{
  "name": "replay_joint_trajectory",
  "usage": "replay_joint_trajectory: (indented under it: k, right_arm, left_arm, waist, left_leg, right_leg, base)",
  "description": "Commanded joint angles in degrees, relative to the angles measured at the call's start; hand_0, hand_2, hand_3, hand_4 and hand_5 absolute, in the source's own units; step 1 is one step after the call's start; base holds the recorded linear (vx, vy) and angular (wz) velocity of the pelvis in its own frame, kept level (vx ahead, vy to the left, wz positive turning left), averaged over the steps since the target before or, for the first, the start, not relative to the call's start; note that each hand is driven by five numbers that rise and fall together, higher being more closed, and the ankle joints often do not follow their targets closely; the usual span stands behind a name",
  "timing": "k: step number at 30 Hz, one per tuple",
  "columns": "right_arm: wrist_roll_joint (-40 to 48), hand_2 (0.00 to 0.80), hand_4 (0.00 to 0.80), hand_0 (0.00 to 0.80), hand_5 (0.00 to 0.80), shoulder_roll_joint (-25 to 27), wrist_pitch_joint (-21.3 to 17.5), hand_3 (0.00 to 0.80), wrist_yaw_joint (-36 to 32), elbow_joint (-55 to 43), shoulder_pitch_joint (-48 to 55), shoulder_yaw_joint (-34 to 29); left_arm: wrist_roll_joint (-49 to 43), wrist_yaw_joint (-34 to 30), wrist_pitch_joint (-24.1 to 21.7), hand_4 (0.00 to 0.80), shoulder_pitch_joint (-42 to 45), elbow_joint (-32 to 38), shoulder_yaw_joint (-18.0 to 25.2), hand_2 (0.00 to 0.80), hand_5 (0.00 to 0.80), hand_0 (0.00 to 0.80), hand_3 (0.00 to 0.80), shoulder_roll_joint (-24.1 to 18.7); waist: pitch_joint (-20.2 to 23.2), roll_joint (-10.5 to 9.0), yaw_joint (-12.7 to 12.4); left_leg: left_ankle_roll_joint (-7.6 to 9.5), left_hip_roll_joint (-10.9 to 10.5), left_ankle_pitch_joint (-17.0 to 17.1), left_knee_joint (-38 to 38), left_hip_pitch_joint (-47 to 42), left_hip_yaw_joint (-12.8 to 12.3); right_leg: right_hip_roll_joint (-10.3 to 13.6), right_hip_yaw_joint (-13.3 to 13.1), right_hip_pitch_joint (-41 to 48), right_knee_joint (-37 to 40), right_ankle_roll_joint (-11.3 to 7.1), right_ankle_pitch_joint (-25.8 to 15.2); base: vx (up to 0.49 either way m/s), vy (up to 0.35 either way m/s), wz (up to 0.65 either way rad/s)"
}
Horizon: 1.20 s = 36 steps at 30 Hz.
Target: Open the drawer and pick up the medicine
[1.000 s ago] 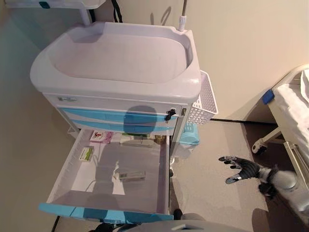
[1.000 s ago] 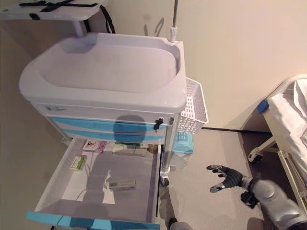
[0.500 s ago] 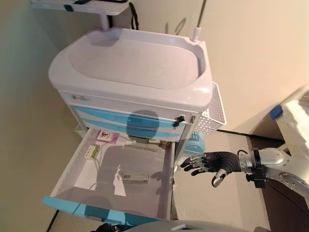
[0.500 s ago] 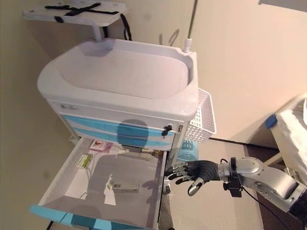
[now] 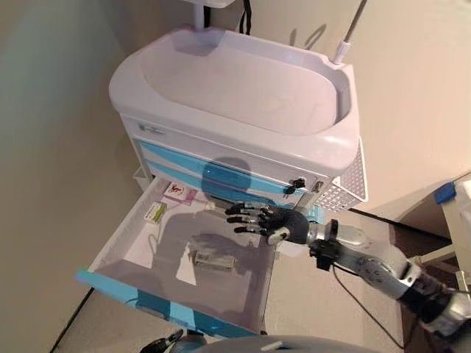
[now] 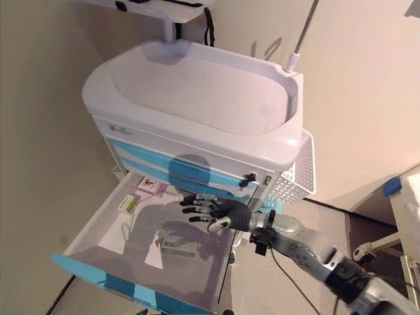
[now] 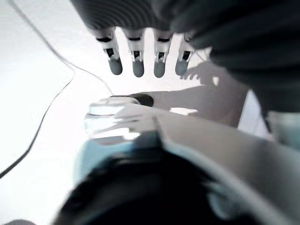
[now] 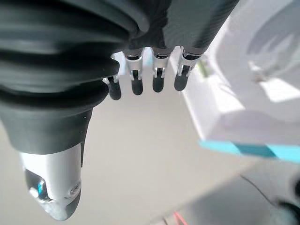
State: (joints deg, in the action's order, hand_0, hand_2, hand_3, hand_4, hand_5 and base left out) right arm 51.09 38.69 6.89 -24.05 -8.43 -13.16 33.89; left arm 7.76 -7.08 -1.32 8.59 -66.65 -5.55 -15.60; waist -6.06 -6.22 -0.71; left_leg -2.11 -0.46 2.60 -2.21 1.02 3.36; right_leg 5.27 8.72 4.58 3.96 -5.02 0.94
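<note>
The white cart's bottom drawer point(image 5: 129, 237) stands pulled out, with its blue front point(image 5: 147, 301) nearest me. On its floor lie a small pale medicine box point(image 5: 214, 259) in the middle, a green-and-white box point(image 5: 154, 212) at the left and a pink box point(image 5: 179, 193) at the back. My right hand point(image 5: 282, 223) hovers open over the drawer's back right part, fingers spread, above and beyond the pale box. It holds nothing. My left hand point(image 7: 137, 61) is low by the drawer front, fingers straight.
The cart has a white tray top point(image 5: 243, 88) and two shut blue drawers point(image 5: 221, 176) above the open one. A white wire basket point(image 5: 346, 190) hangs on its right side. A pole point(image 5: 347, 35) rises behind. A bed frame point(image 5: 452, 213) stands at the far right.
My right hand has swung left from over the floor beside the cart to above the open drawer. The camera has shifted, so the whole cart sits differently in view.
</note>
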Motion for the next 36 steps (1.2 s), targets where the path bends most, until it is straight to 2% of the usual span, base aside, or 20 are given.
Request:
replay_joint_trajectory:
  k: [1,3,4,6,7,9,11,12,18,24,36]
  right_arm:
    - [-13.7,0.0,0.0,0.0,0.0,-1.3,-6.6,0.0,3.9,-2.9,-1.3,-2.2]
    - [-26.2,0.0,0.0,0.0,0.0,-3.0,-9.1,0.0,7.7,-2.3,-1.2,-4.5]
    - [-39.5,0.0,0.0,0.0,0.0,-4.6,-12.5,0.0,13.3,-2.6,-0.7,-7.0]
    - [-48.7,0.0,0.0,0.0,0.0,-6.2,-13.5,0.0,17.2,0.0,-1.4,-7.4]
    - [-48.9,0.0,0.0,0.0,0.0,-6.3,-13.6,0.0,17.3,0.2,-1.6,-7.3]
    - [-55.2,0.0,0.0,0.0,0.0,-8.1,-13.7,0.0,20.2,2.5,-2.2,-6.6]
    - [-65.1,0.0,0.0,0.0,0.0,-8.5,-13.8,0.0,23.6,5.3,-4.1,-5.0]
    - [-70.4,0.0,0.0,0.0,0.0,-9.4,-12.7,0.0,24.6,9.0,-6.4,-2.8]
    - [-74.5,0.0,0.0,0.0,0.0,-13.2,-10.7,0.0,25.8,16.3,-10.2,1.0]
    - [-78.2,0.0,0.0,0.0,0.0,-16.1,-9.5,0.0,27.5,24.5,-13.6,4.9]
    - [-80.2,0.0,0.0,0.0,0.0,-21.6,-7.0,0.0,31.2,36.2,-18.1,7.7]
  left_arm:
    - [1.9,0.2,0.6,0.0,2.9,0.3,-0.7,0.0,0.0,0.0,0.0,-0.6]
    - [3.1,0.0,0.6,0.0,2.9,2.5,-1.0,0.0,0.0,0.0,0.0,-1.3]
    - [3.9,1.0,0.2,0.0,3.3,5.9,-1.4,0.0,0.0,0.0,0.0,-2.0]
    - [4.3,2.4,0.0,0.0,3.2,8.1,-2.7,0.0,0.0,0.0,0.0,-2.7]
    - [4.3,2.4,0.1,0.0,3.2,8.2,-2.6,0.0,0.0,0.0,0.0,-2.8]
    - [4.8,3.6,-0.2,0.0,3.6,10.7,-3.8,0.0,0.0,0.0,0.0,-3.3]
    - [5.5,4.7,-0.3,0.0,4.4,14.3,-4.7,0.0,0.0,0.0,0.0,-3.9]
    - [5.8,5.4,-0.3,0.0,3.7,14.4,-5.4,0.0,0.0,0.0,0.0,-4.3]
    - [6.6,6.8,0.0,0.0,2.5,15.7,-6.6,0.0,0.0,0.0,0.0,-3.9]
    - [7.9,8.2,-0.2,0.0,0.5,16.6,-8.6,0.0,0.0,0.0,0.0,-3.0]
    - [8.7,10.9,-0.4,0.0,-4.3,11.2,-10.3,0.0,0.0,0.0,0.0,-0.8]
  waist:
    - [-2.2,-0.35,-2.2]
    - [-4.2,0.16,-2.3]
    - [-6.6,0.8,-2.6]
    - [-7.9,1.11,-2.9]
    - [-7.8,1.09,-2.8]
    - [-9.0,1.57,-3.3]
    - [-9.7,2.15,-3.7]
    - [-10.4,2.64,-4.1]
    - [-11.8,3.99,-4.6]
    - [-13.7,5.41,-4.4]
    - [-15.2,6.16,-4.6]
  left_leg:
    - [1.74,-2.1,-3.8,5.2,2.7,-0.8]
    - [1.66,-2.4,-3.4,6.6,5.1,0.2]
    - [1.62,-2.9,-3.0,8.2,7.6,1.3]
    - [1.57,-3.1,-2.7,9.6,10.1,2.6]
    - [1.57,-3.1,-2.7,9.8,10.4,2.7]
    - [1.53,-3.4,-2.5,10.8,11.9,3.5]
    - [1.61,-3.7,-2.5,11.5,13.2,4.4]
    - [1.62,-3.9,-2.4,11.8,13.9,4.9]
    - [1.79,-4.5,-2.4,12.5,15.2,5.7]
    - [2.04,-5.3,-2.9,14.4,17.0,6.3]
    - [2.1,-5.8,-2.9,15.2,18.6,6.6]
  right_leg:
    - [1.0,0.2,-6.3,-8.3,-1.93,0.1]
    - [1.1,1.1,-7.7,-9.0,-1.79,0.0]
    - [1.4,2.1,-9.4,-9.7,-1.66,-0.2]
    - [1.6,3.1,-11.0,-10.2,-1.54,-0.3]
    - [1.7,3.2,-11.2,-10.3,-1.53,-0.3]
    - [2.0,3.8,-12.1,-10.8,-1.47,-0.4]
    - [2.4,4.3,-13.0,-11.7,-1.49,-0.2]
    - [2.6,4.5,-13.6,-12.2,-1.44,-0.1]
    - [3.3,4.8,-15.1,-13.8,-1.28,0.3]
    - [3.9,3.7,-17.0,-16.1,-0.89,0.9]
    - [4.2,2.9,-19.2,-18.0,-0.42,1.5]
  base:
    - [-0.122,-0.025,0.24]
    - [-0.229,-0.042,0.32]
    - [-0.254,-0.048,0.41]
    - [-0.167,-0.041,0.56]
    - [-0.082,-0.024,0.47]
    - [-0.068,-0.008,0.15]
    - [-0.053,0.006,0.13]
    - [-0.034,0.011,0.18]
    - [-0.03,0.029,0.12]
    - [-0.03,0.035,0.14]
    - [-0.002,0.003,0.01]
